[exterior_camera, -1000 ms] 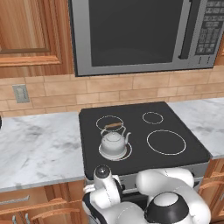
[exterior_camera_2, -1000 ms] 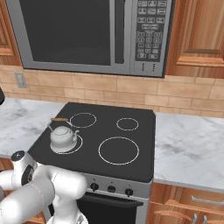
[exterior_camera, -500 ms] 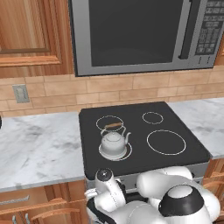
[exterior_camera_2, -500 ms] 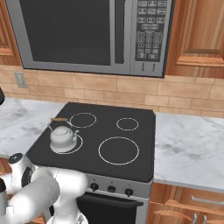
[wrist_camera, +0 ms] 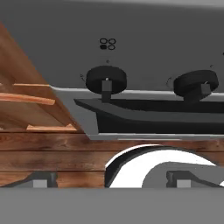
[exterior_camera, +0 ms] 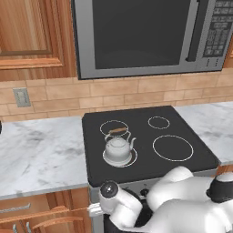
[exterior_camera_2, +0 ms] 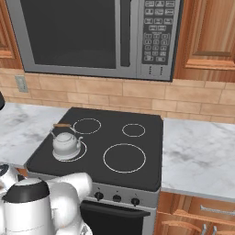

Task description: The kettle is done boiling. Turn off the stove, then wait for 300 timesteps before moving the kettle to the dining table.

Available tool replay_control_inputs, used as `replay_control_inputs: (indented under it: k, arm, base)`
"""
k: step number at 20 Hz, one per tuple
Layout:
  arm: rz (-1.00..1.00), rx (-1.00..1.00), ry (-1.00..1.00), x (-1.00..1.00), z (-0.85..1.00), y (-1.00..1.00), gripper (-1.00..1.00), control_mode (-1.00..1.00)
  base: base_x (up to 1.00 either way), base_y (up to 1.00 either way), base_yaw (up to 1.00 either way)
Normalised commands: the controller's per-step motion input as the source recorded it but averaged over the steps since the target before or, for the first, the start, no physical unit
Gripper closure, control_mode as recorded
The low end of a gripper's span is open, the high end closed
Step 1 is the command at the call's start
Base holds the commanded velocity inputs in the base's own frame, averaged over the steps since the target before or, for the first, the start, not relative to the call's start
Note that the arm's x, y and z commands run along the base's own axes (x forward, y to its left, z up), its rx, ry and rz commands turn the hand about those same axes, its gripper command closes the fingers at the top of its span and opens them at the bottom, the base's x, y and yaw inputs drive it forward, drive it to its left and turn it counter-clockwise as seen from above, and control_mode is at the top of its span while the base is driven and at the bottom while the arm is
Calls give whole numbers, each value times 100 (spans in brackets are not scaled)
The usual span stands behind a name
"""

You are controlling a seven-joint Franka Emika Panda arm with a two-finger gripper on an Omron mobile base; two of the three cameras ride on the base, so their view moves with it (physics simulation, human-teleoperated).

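stove knob (wrist_camera: pixel 106 79) beyond fingers (apart)

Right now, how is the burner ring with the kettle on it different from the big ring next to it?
The front-left ring has the kettle sitting on it, so most of it is hidden; the front-right ring is bare and shows as a whole circle. The front-right ring also looks wider than the front-left ring. Both are thin white outlines on the same black stove, in its front row.
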Motion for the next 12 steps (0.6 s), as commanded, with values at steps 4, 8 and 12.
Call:
replay_control_inputs:
  k: [4,8,12]
  arm:
    - [-4,-10,-13,-38,53,0,-100,-100]
    - [-3,-9,-15,-33,58,0,-100,-100]
    - [-1,-6,-14,-20,68,0,-100,-100]
  base:
    - [0,0,0]
    - [0,0,0]
    - [0,0,0]
